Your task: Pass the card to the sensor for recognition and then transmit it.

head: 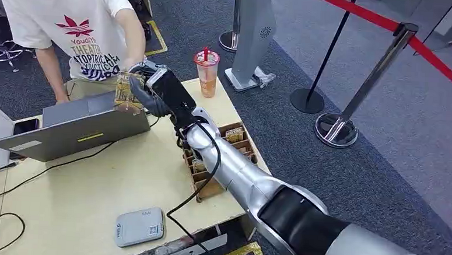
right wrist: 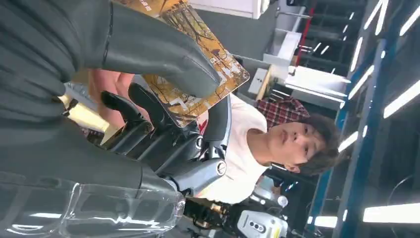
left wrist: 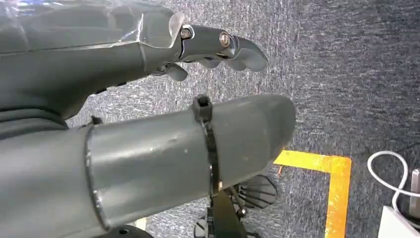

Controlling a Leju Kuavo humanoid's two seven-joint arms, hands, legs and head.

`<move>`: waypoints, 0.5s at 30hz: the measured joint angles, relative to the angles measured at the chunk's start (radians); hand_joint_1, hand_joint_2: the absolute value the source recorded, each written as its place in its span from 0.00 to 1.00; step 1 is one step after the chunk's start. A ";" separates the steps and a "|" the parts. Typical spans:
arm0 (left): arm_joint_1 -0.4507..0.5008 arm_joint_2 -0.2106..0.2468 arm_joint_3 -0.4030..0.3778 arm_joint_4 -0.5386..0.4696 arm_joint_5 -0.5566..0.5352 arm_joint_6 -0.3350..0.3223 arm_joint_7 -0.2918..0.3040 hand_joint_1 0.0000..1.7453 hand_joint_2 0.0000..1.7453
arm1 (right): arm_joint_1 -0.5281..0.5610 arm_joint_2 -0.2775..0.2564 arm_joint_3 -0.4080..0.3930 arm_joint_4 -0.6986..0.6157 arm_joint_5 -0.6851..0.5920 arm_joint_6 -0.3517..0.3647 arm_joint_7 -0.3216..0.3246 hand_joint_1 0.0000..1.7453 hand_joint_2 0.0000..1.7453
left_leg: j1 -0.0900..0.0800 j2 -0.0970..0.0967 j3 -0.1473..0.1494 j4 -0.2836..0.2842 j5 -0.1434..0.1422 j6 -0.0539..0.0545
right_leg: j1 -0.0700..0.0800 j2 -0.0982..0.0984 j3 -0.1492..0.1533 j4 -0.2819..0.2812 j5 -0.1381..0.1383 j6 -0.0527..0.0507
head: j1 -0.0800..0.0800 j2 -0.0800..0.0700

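Observation:
My right hand [head: 152, 90] reaches out over the far side of the table [head: 121, 180] and pinches a yellow-brown patterned card [head: 123, 91] between thumb and fingers. In the right wrist view the thumb lies across the card [right wrist: 229, 68], with my right hand's dark fingers [right wrist: 148, 126] behind it. A person in a white T-shirt [head: 71, 26] stands at the far edge; one of their hands [head: 134, 64] is at the card. The grey-white card sensor [head: 139, 226] lies near the front edge. My left hand [left wrist: 148, 54] hangs over grey carpet, fingers loosely curled, holding nothing.
A grey laptop [head: 78, 125] stands at the table's left with black cables running from it. A wooden card box [head: 243, 147] sits under my right forearm. An iced drink cup [head: 206, 73] stands at the far corner. Stanchions [head: 337, 128] with red tape and a grey kiosk [head: 252, 35] stand on the carpet.

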 joint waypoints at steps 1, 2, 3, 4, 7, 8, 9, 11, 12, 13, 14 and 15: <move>0.001 0.000 0.000 0.000 0.003 0.001 0.000 0.00 0.00 | -0.006 0.005 0.000 0.020 0.015 -0.006 -0.003 1.00 1.00 | 0.000 0.000 0.000 0.000 0.000 0.000 | 0.000 0.000 0.000 0.000 0.000 0.000 | 0.000 0.000; 0.002 0.000 0.000 0.000 0.006 0.002 0.000 0.00 0.00 | -0.011 0.009 0.000 0.041 0.028 -0.009 -0.006 1.00 1.00 | 0.000 0.000 0.000 0.000 0.000 0.000 | 0.000 0.000 0.000 0.000 0.000 0.000 | 0.000 0.000; 0.003 0.000 0.000 0.000 0.007 0.002 0.000 0.00 0.00 | -0.014 0.012 0.000 0.054 0.038 -0.013 -0.010 1.00 1.00 | 0.000 0.000 0.000 0.000 0.000 0.000 | 0.000 0.000 0.000 0.000 0.000 0.000 | 0.000 0.000; 0.005 0.000 0.000 0.000 0.008 0.003 -0.001 0.00 0.00 | -0.016 0.015 0.001 0.073 0.051 -0.020 -0.012 1.00 1.00 | 0.000 0.000 0.000 0.000 0.000 0.000 | 0.000 0.000 0.000 0.000 0.000 0.000 | 0.000 0.000; 0.008 0.001 0.000 0.000 0.011 0.004 -0.001 0.00 0.00 | -0.021 0.022 0.003 0.126 0.080 -0.041 -0.021 1.00 1.00 | 0.000 0.000 0.000 0.000 0.000 0.000 | 0.000 -0.001 0.000 0.000 0.000 0.000 | 0.000 0.000; 0.009 0.001 0.000 0.000 0.014 0.004 -0.001 0.00 0.00 | -0.023 0.023 0.004 0.139 0.090 -0.049 -0.024 1.00 1.00 | 0.000 0.000 0.000 0.000 0.000 0.000 | 0.000 -0.001 0.000 0.000 0.000 0.000 | 0.000 0.000; 0.010 0.001 0.000 0.000 0.016 0.005 -0.001 0.00 0.00 | -0.026 0.025 0.005 0.157 0.106 -0.065 -0.032 1.00 1.00 | 0.000 0.000 0.000 0.000 0.000 0.000 | 0.000 -0.001 0.000 0.000 0.000 0.000 | 0.000 0.000; 0.014 0.001 0.000 0.000 0.018 0.007 -0.001 0.00 0.00 | -0.028 0.027 0.007 0.188 0.132 -0.104 -0.046 1.00 1.00 | 0.000 0.000 0.000 0.000 0.000 0.000 | 0.000 -0.001 0.000 0.000 0.000 0.000 | 0.000 0.000; 0.015 0.001 0.000 0.000 0.018 0.007 -0.001 0.00 0.00 | -0.029 0.028 0.008 0.199 0.148 -0.126 -0.055 1.00 1.00 | 0.000 0.000 0.000 0.000 0.000 0.000 | 0.000 0.000 0.000 0.000 0.000 0.000 | 0.000 0.000; 0.016 0.001 0.000 0.000 0.018 0.010 -0.001 0.00 0.00 | -0.029 0.028 0.011 0.211 0.165 -0.153 -0.063 1.00 1.00 | 0.000 0.000 0.000 0.000 0.000 0.000 | 0.000 0.000 0.000 0.000 0.000 0.000 | 0.000 0.000; 0.017 0.001 0.000 0.000 0.018 0.012 -0.001 0.00 0.00 | -0.030 0.028 0.014 0.225 0.181 -0.181 -0.069 1.00 1.00 | 0.000 0.000 0.000 0.000 0.000 0.000 | 0.000 0.000 0.000 0.000 0.000 0.000 | 0.000 0.000; 0.018 0.001 0.000 0.000 0.018 0.013 -0.001 0.00 0.00 | -0.030 0.028 0.016 0.235 0.191 -0.201 -0.075 1.00 1.00 | 0.000 0.000 0.000 0.000 0.000 0.000 | 0.000 -0.001 0.000 0.000 0.000 0.000 | 0.000 0.000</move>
